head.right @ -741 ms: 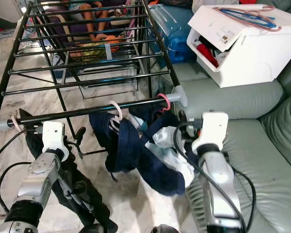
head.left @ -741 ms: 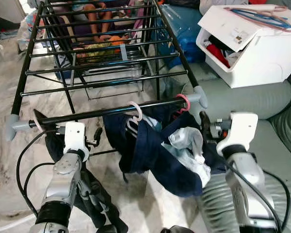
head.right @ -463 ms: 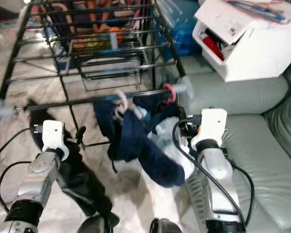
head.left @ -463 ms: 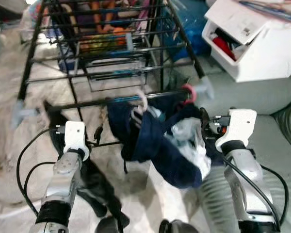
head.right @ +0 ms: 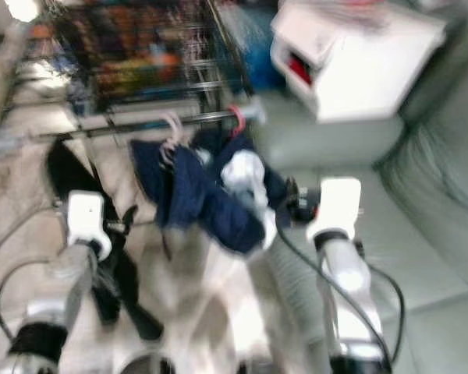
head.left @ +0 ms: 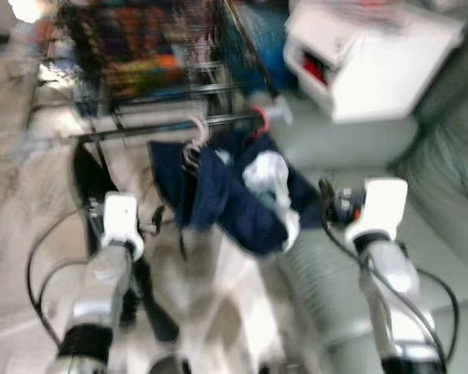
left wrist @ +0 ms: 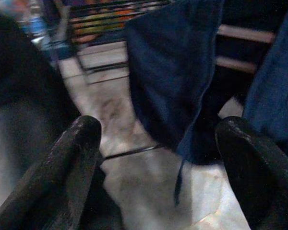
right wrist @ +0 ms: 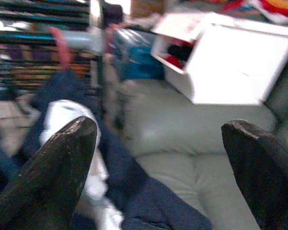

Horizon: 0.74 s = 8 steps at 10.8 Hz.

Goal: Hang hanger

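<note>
Head views were motion-blurred; the pink hanger (head.left: pixel 196 131) hung hooked on the front rail (head.left: pixel 164 127) of the black drying rack (head.left: pixel 140 54), with dark blue clothes (head.left: pixel 218 191) draped below it; a red hanger (head.left: pixel 261 121) sat near the rail's right end. Left claw (left wrist: pixel 158 158) was spread, holding nothing, low and left of the clothes, well below the pink hanger; right claw (right wrist: pixel 158 163) was also spread and empty, right of the clothes over the grey-green sofa (head.left: pixel 437 187). Left wrist view showed the blue cloth's hem close ahead and pale floor (left wrist: pixel 134 187); right wrist view gave the red hanger, a white garment (right wrist: pixel 62 120), and the white box (right wrist: pixel 230 62) on the sofa back.
</note>
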Available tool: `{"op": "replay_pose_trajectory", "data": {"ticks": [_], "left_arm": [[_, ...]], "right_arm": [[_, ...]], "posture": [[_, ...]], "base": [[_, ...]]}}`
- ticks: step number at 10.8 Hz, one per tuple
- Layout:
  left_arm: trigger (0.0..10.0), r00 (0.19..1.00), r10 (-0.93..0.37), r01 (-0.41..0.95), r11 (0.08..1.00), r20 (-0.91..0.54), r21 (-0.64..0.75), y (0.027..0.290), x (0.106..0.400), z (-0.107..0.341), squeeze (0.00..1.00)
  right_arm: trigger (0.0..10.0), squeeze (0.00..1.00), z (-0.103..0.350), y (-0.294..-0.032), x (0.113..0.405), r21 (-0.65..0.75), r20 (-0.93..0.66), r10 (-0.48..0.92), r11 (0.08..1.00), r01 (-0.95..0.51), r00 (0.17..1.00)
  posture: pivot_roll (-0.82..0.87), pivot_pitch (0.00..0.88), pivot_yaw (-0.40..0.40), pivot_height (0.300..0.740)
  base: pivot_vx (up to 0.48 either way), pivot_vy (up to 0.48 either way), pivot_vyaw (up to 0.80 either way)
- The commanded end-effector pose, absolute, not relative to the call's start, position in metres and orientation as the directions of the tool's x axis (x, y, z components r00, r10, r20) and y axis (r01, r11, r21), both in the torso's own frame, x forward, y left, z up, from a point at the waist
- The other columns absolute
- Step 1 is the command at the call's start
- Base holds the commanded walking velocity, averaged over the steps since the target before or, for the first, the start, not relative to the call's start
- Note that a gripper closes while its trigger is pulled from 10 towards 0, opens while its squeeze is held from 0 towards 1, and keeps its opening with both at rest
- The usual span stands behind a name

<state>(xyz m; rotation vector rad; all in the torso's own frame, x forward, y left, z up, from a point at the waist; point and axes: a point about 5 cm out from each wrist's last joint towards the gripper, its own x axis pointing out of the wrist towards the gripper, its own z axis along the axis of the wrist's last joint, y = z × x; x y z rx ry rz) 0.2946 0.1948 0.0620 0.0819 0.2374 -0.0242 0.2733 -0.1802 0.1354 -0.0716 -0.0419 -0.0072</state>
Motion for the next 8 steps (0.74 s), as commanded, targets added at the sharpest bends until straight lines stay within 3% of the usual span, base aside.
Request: {"op": "replay_pose_trajectory", "data": {"ticks": [1,4,8], "left_arm": [[10.0,0.968,-0.005,0.026,0.996,-0.253,0.08,0.1956,0.2917,0.058,0.0],[10.0,0.971,0.003,0.018,0.996,-0.241,0.083,0.196,0.2917,0.0598,0.0],[10.0,0.975,0.056,-0.033,0.993,-0.215,0.109,0.2012,0.2961,0.0657,0.0]], "right_arm": [[10.0,0.0,0.133,-0.18,0.274,-0.083,0.032,-0.004,0.997,0.006,0.999],[10.0,0.0,0.133,-0.1763,0.2769,-0.111,0.041,0.023,0.994,-0.019,0.999],[10.0,0.0,0.1329,-0.1717,0.281,-0.103,0.047,0.047,0.994,-0.042,0.998]], "posture": [[-0.09,0.017,0.015,0.74],[-0.08,0.01,0.013,0.74],[-0.08,0.006,0.009,0.74]], "base": [[-0.266,0.0,0.0],[0.0,0.0,0.14],[0.0,0.0,0.8]]}}
